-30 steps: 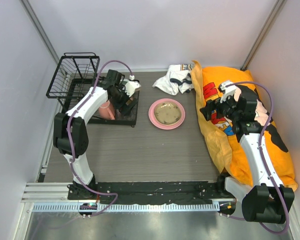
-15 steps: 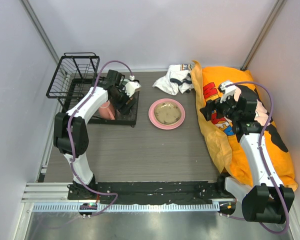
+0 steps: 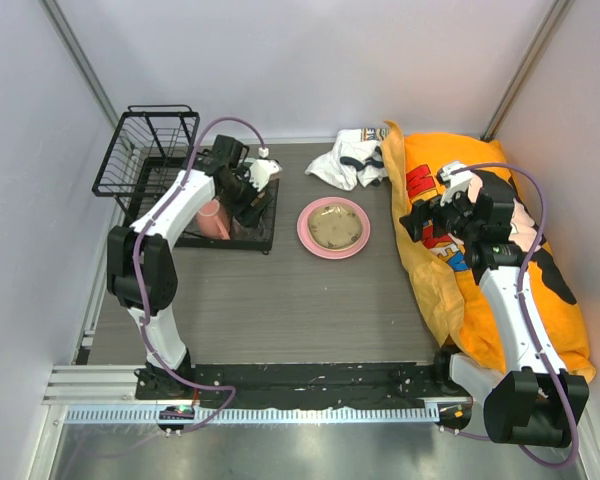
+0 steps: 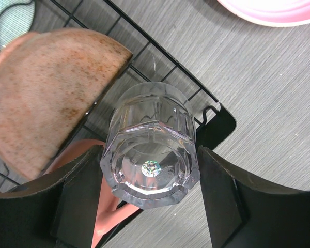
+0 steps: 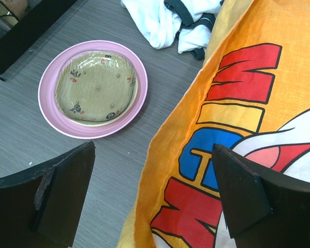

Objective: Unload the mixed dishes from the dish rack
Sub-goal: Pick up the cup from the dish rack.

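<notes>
The glass (image 4: 151, 155) stands upturned at the right near corner of the rack's (image 3: 145, 150) lower tray, base toward the wrist camera. The left gripper (image 4: 148, 163) has closed in on it: the fingers, wider a second ago, now press its left and right sides, so it is clenched on the glass. The arm has barely shifted over the rack in that time, and the glass looks not yet lifted off the wires, though I cannot tell for certain. I judge the grasp is just made and the lift-out is the step in hand.

Just left of the glass, a brown-sided bowl (image 4: 46, 103) leans in the tray. Part of the pink mug (image 4: 101, 222) shows under the left finger, very near the glass.

Right of the rack, on the table, the pink plate (image 3: 305, 228) carries the tan dish (image 5: 95, 88); both are already unloaded. That leaves the glass, bowl and mug.

Further right, the right gripper (image 5: 152, 155) hangs released and unmoved, with nothing between its fingers, over the edge of an orange cloth (image 5: 237, 103). A white garment (image 3: 348, 160) lies at the far side.
</notes>
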You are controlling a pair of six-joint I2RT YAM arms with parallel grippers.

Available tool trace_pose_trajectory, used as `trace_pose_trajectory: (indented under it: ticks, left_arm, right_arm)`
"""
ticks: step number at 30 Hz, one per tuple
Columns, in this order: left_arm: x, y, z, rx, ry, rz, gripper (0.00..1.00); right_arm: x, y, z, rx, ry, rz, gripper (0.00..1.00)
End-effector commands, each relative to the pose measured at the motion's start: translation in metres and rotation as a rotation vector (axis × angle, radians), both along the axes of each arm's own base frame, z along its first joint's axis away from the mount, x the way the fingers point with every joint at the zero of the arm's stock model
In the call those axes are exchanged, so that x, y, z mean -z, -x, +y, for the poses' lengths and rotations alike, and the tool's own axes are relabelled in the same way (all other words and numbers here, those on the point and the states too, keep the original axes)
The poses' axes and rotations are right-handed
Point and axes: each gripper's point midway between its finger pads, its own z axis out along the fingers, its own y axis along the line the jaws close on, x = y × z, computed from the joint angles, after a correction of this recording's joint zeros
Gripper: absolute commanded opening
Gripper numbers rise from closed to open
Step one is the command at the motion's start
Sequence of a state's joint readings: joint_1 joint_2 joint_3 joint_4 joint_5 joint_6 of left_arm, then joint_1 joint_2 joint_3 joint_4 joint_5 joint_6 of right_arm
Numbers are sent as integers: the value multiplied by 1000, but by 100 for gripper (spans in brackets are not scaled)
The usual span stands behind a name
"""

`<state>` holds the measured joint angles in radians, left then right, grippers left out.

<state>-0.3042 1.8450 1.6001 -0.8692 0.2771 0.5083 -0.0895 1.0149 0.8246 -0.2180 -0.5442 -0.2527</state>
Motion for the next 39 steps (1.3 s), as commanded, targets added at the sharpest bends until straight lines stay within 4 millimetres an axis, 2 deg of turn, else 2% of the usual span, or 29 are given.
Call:
trace_pose_trajectory:
  ticks: [1,4,7,11,17,21,25,28,32,35,36,39]
  left_arm:
    - [-50,-7,-4,2,58,-113,34]
    - [-65,-8,-3,-4,65,-146,32]
    - [-79,-6,-3,-4,72,-173,23]
    - [-106,0,-3,-10,108,-226,5]
    - [-143,18,-13,-10,222,-255,0]
    - [-159,33,-26,-22,370,-197,0]
    - [-184,50,-46,15,591,-119,0]
    - [-193,54,-54,8,701,-86,0]
    - [-203,61,-70,27,864,-16,0]
    - [-213,64,-81,40,999,57,0]
    - [-216,65,-83,45,1029,74,0]
    - [-232,64,-91,57,1143,109,0]
  right_arm:
    - [-21,-5,-2,4,8,-58,100]
    - [-21,-5,-3,6,9,-58,100]
    - [-20,-5,-2,4,8,-54,100]
    - [-19,-5,-1,0,5,-53,100]
    - [-20,-5,0,-3,-2,-52,100]
    - [-24,-5,3,-6,-33,-47,100]
    - [-32,-1,20,-63,-139,-22,100]
    - [-43,0,30,-76,-241,-19,99]
    - [-66,9,49,-149,-389,-49,93]
    - [-72,10,68,-203,-497,-39,92]
    - [-74,13,81,-246,-514,-33,92]
    - [-68,13,107,-313,-502,-16,88]
